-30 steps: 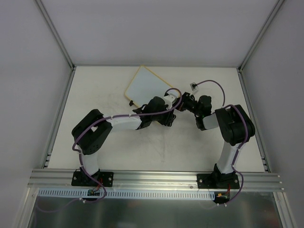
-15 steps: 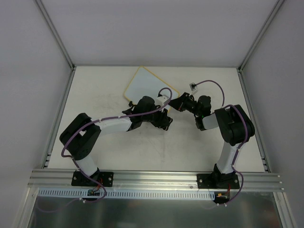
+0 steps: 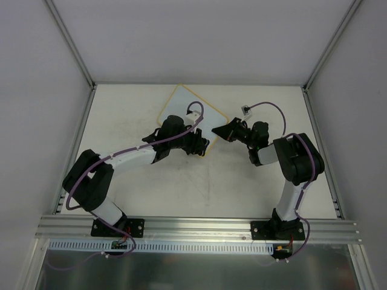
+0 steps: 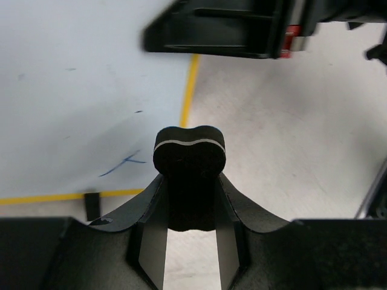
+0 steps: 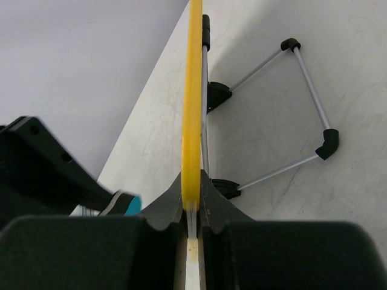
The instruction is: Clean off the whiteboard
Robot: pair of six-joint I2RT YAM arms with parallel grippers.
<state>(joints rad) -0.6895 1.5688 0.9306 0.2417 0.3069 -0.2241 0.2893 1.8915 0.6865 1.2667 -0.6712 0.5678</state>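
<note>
The whiteboard (image 3: 180, 104) lies at the far middle of the table, white with a thin yellow frame. In the left wrist view the whiteboard (image 4: 78, 84) carries a faint blue scribble (image 4: 123, 164) and a black clip (image 4: 92, 206) on its near edge. My left gripper (image 3: 198, 144) is shut on the black eraser (image 4: 188, 150), which is over the board's near right corner (image 4: 189, 181). My right gripper (image 3: 219, 132) is shut on the board's yellow right edge (image 5: 194, 90), seen edge-on between its fingers (image 5: 193, 194).
A folding wire stand with black joints (image 5: 294, 103) lies under the board on the table. A small white camera on a purple cable (image 3: 247, 110) sits on my right wrist. Metal enclosure posts stand at the far corners.
My left arm has stretched out and carried the eraser left and farther away, to the board's near right corner. The right gripper has kept its hold on the board's edge.
</note>
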